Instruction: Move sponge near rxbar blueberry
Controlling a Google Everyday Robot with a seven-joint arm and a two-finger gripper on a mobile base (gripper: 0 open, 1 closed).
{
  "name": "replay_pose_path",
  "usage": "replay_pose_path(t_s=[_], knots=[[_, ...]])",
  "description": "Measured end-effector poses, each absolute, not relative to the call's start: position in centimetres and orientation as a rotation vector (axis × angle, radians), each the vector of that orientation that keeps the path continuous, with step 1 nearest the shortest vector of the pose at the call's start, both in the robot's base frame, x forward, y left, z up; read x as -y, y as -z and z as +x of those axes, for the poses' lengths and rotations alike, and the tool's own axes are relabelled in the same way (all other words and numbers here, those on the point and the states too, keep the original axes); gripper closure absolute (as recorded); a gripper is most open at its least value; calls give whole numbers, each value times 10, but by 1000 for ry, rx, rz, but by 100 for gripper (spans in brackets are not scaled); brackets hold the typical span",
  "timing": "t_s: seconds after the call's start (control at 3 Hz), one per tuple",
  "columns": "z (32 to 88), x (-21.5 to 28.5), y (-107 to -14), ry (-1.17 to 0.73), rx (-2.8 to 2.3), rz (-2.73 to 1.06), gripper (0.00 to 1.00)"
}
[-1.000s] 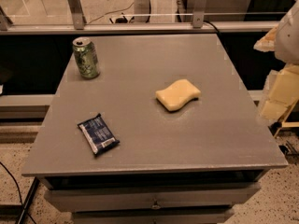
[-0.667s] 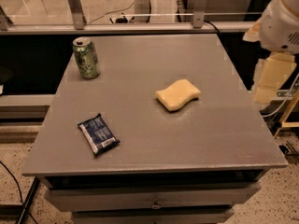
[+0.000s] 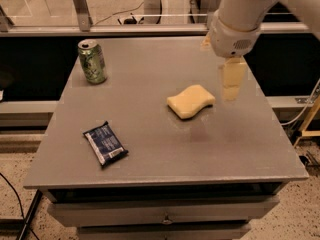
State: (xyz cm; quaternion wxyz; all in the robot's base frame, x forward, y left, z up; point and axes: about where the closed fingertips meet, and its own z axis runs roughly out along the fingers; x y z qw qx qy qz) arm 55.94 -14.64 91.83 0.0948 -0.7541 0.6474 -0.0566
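Starting at the front edge of the grey table [image 3: 210,154], a drawer front [image 3: 165,215] sits just beneath the top. Closest on the surface is the rxbar blueberry [image 3: 105,144], a dark blue foil bar lying flat and angled, near the front-left corner. Farther in, right of the table's middle and toward the right edge, the sponge [image 3: 191,101] rests flat on the top, a pale yellow block with wavy sides. It is well apart from the bar, with bare table between them.

Just beside the sponge, on the side facing the right edge, the gripper [image 3: 233,86] hangs from the white arm [image 3: 235,24], pointing down above the surface. It looks apart from the sponge, not touching it. It is fully open. It appears to carry nothing, since the sponge lies on the table. Farther back, a green soda can [image 3: 92,61] stands upright near the back-left corner. It has no part in the task.

As for progress, nothing of the move itself looks done: the sponge is not yet gripped and lies far from the bar. The approach seems the step in hand. Left to do are lowering onto the sponge, taking hold, carrying it toward the front-left corner and setting it down beside the bar.
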Motion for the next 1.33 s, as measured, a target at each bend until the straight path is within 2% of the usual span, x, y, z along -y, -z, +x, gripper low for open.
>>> replay_pose_path(t_s=[0.67, 1.33], knots=[[587, 83, -844, 72, -1690, -2535, 2], [599, 95, -823, 23, -1706, -2515, 47]])
